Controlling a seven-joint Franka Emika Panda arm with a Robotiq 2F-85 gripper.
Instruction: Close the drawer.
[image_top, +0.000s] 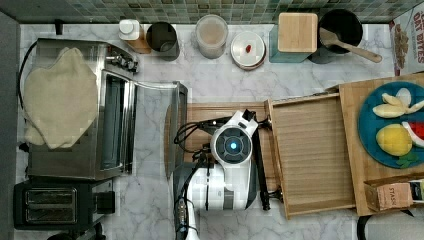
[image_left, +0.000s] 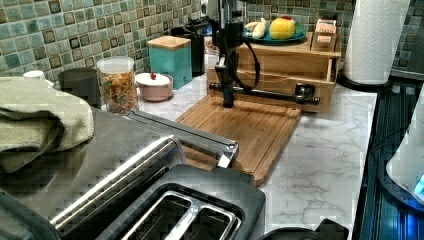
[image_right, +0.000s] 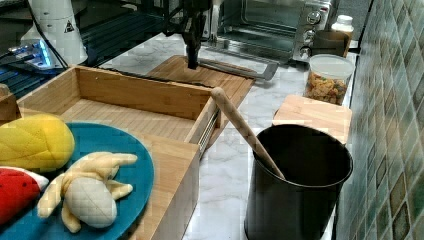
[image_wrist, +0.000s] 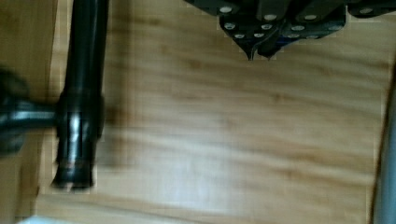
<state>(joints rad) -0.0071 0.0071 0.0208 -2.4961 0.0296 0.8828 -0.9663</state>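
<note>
The drawer (image_top: 310, 150) is a wide, shallow light-wood tray, pulled out of the wooden box toward the top view's left, with nothing inside it (image_right: 125, 117). A long black bar handle (image_top: 260, 167) runs along its front (image_left: 265, 93) (image_wrist: 81, 93). My gripper (image_left: 228, 102) hangs point down just in front of that handle, over the bamboo cutting board (image_left: 240, 130), apart from the bar. In the wrist view its fingertips (image_wrist: 259, 52) are pressed together and shut on nothing. The gripper (image_right: 192, 62) stands beyond the drawer's front wall in the right view.
The box top (image_top: 355, 165) carries a blue plate (image_top: 372, 145) with toy fruit. A toaster oven with its door down (image_top: 175, 130) lies at the top view's left of the cutting board. Jars, a bowl and a black utensil pot (image_right: 295, 185) line the tiled wall.
</note>
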